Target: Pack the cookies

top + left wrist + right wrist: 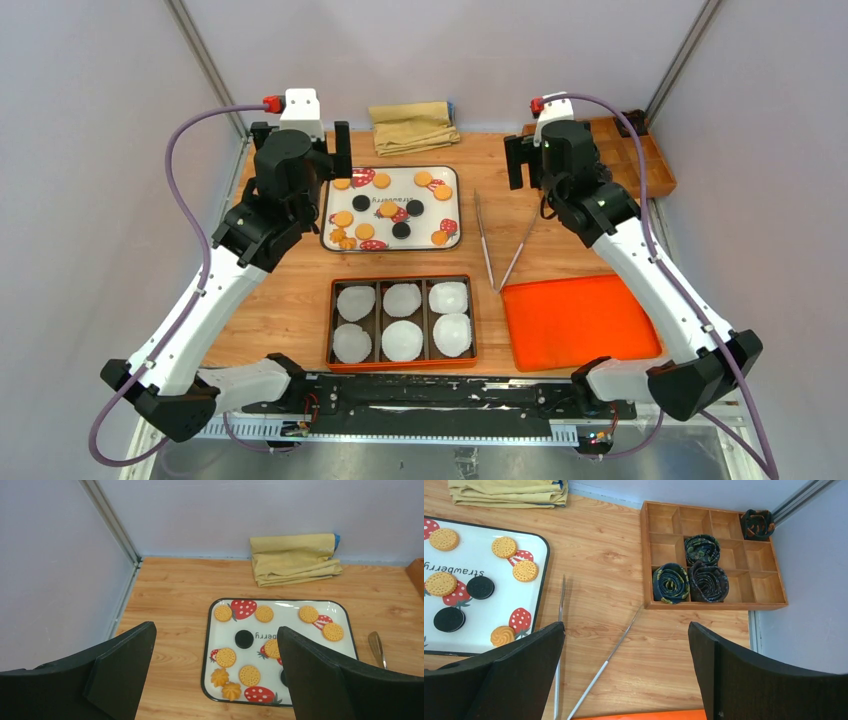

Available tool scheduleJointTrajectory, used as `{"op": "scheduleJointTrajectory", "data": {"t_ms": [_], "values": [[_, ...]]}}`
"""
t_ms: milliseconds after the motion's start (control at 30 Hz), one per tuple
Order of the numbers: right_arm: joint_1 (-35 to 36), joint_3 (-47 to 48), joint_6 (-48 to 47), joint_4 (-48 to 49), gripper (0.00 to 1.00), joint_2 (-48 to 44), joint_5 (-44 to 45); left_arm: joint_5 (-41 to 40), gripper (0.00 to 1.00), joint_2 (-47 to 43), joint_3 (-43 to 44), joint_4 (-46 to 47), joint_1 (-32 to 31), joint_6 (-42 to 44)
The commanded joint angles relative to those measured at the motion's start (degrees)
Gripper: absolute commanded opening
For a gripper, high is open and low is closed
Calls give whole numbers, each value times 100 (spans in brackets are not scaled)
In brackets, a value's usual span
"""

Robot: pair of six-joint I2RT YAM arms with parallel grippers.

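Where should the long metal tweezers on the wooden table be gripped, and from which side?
Probably from above, since the long metal tweezers lie flat on the wooden table. Close across both legs near the joined end by the orange tray, where they run close together.

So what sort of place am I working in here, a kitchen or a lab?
Probably a lab test cell, not a kitchen: plain panel walls on metal frame posts enclose a wooden table, with staged props such as the tray of cookies.
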Motion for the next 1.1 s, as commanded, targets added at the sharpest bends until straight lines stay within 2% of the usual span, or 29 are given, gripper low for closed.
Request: {"op": "scheduleJointTrajectory", "data": {"t_ms": [0,100,267,333,400,533,700,800,933,1067], "values": [[40,19,309,-9,100,118,222,-192,100,-41,42,228,-28,65],[40,38,359,-10,100,145,443,-513,100,-66,-35,341,-27,2],[32,-56,492,49,100,111,545,-551,100,-94,-159,574,-25,8],[-34,-118,426,120,100,68,56,-585,100,-59,-79,531,-29,-302],[-160,-100,510,139,100,53,-449,-231,100,-25,71,327,-25,-455],[-184,-73,607,246,99,-3,-466,559,100,201,449,-59,-27,-365],[-190,-672,291,1012,100,-438,-60,248,100,543,828,-460,-29,-370],[-336,-985,692,1070,100,-614,152,299,100,424,525,-152,-29,-313],[-435,-529,860,246,100,-292,17,546,100,208,160,343,-28,-398],[-446,-529,835,217,99,-120,592,418,100,-66,-411,1213,-29,-432]]}}
